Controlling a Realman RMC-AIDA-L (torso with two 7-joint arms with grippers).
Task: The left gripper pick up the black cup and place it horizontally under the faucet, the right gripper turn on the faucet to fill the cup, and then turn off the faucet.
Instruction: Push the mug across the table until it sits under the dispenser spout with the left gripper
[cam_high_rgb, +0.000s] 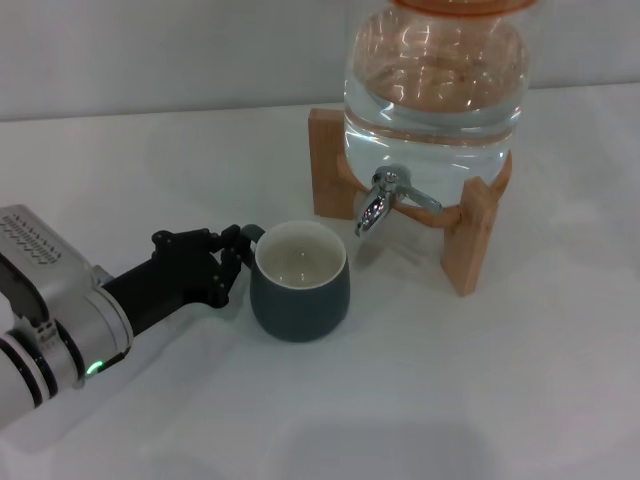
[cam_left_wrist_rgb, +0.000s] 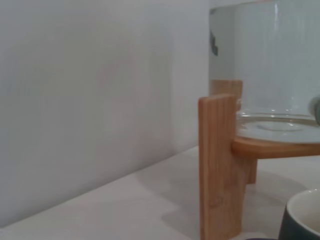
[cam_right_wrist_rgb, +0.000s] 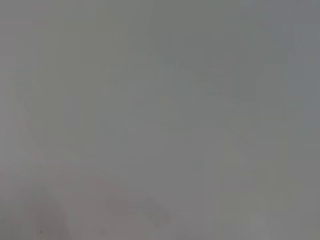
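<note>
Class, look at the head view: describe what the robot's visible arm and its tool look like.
The left arm is a silver-white cylinder with black ring bands, a ribbed grey patch and a small green light. Its tool, the left gripper, is a matte black claw of jointed linkages. The right arm is out of view.

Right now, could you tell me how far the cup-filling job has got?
Early. The left gripper is at the black cup's handle, on the table's surface, upright. The cup sits just short of the faucet, and looks empty. Positioning it and opening and closing the faucet remain; the right gripper is out of view.
</note>
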